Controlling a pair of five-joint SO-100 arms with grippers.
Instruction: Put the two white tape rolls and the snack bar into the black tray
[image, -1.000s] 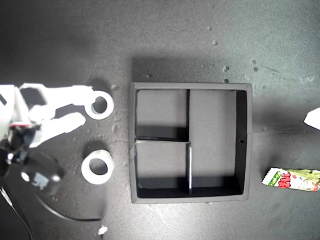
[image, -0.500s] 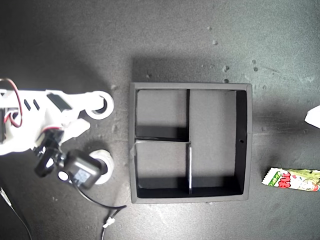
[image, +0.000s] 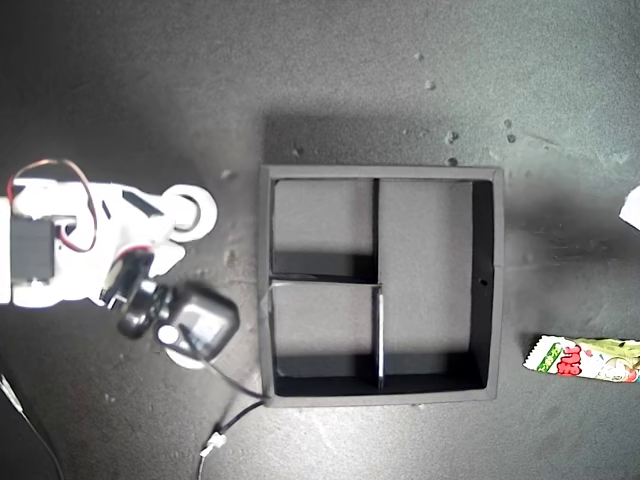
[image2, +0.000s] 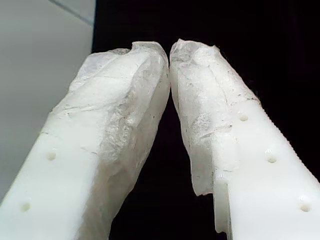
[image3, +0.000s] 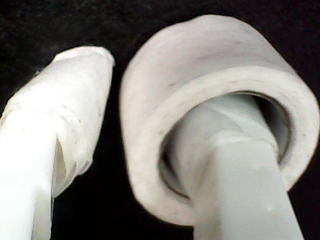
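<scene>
The second end effector (image3: 115, 145) stands spread, one finger (image3: 235, 165) through the hole of a tape roll (image3: 210, 90), the other finger (image3: 60, 120) outside its wall; in the exterior view this roll (image: 200, 212) lies at the left, beside the tray (image: 485, 285); the other roll (image: 178, 352) lies below it, mostly hidden under the arm's camera; the first end effector (image2: 169, 55) is pressed together, empty; the snack bar (image: 585, 358) lies at the exterior view's lower right on the worktop (image: 330, 80).
</scene>
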